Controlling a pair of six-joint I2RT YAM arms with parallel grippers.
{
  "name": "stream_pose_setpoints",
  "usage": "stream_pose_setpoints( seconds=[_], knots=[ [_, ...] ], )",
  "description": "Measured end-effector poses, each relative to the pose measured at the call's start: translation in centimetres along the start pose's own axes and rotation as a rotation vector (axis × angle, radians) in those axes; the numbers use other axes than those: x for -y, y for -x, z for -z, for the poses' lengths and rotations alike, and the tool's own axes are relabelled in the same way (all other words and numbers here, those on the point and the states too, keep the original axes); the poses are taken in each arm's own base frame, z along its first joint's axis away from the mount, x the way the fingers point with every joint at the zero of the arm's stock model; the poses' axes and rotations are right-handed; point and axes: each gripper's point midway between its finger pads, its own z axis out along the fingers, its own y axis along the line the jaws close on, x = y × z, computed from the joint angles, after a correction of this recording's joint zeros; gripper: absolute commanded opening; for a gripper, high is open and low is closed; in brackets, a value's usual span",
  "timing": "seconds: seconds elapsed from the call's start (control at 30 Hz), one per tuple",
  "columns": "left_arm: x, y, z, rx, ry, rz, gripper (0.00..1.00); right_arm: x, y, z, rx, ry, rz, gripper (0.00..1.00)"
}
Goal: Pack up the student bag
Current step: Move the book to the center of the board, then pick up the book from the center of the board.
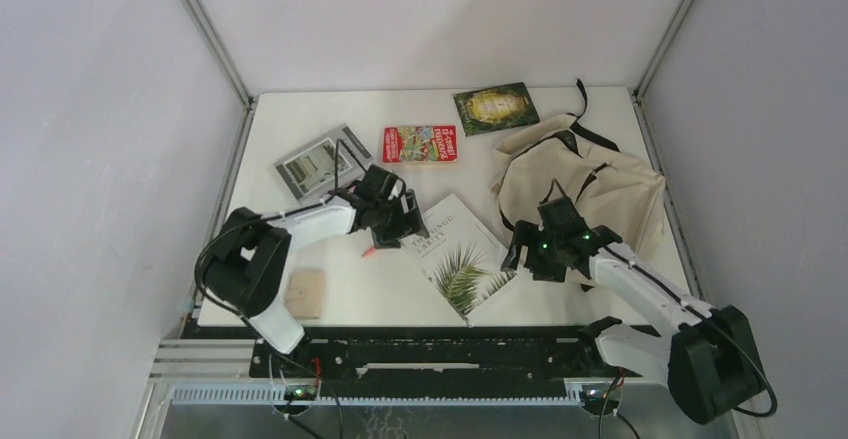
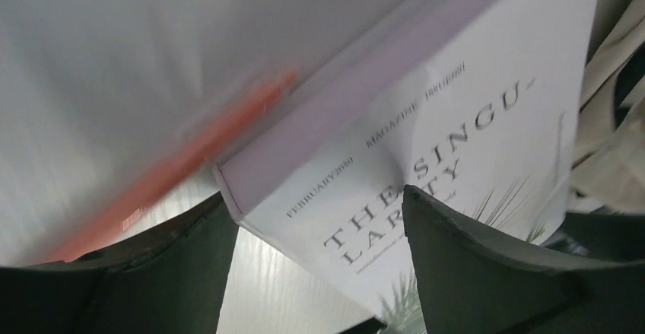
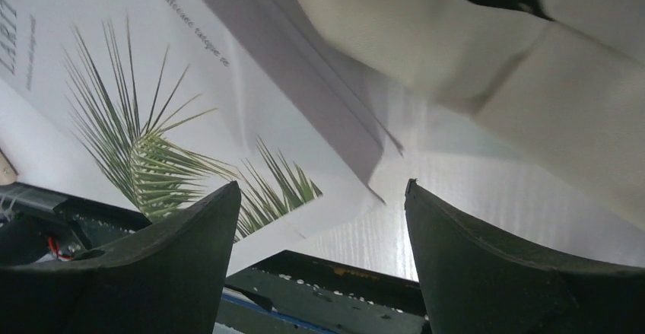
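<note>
My left gripper (image 2: 316, 224) hung with jaws spread astride a corner of the magazine (image 2: 456, 136), holding nothing. My right gripper (image 3: 323, 212), equally spread and empty, sat between the magazine's other side and the student bag (image 3: 532, 83), which lay slumped on the right of the table (image 1: 370, 289). I judged the thin cover could bend or skid away under a pinch, then snag on the limp canvas. The cover read "THE SINGU-LARITY", "FEBRUARY 2020" and "MAGAZINE"; the title on the far red book (image 1: 420, 144) was too small to read.
</note>
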Motion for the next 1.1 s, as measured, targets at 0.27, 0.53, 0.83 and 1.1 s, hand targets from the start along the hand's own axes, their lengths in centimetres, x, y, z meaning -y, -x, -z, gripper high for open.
stream_pose_setpoints(
  seconds=[0.27, 0.53, 0.83, 1.1],
  knots=[
    [2.7, 6.5, -1.9, 0.069, -0.010, 0.002, 0.85, -4.1, -2.1, -2.5, -0.118, 0.136, 0.072, 0.86],
    [5.3, 10.4, -1.1, 0.137, -0.010, -0.076, 0.87, -8.6, -5.0, -2.1, -0.212, 0.261, 0.233, 0.91],
    [4.6, 10.0, 3.8, 0.221, 0.010, -0.135, 0.95, -8.1, -1.1, -1.1, -0.101, 0.254, 0.213, 0.93],
    [2.1, 3.3, 2.6, 0.095, 0.018, -0.154, 0.96, -7.8, 2.6, -5.0, -0.079, 0.262, 0.048, 0.74]
  ],
)
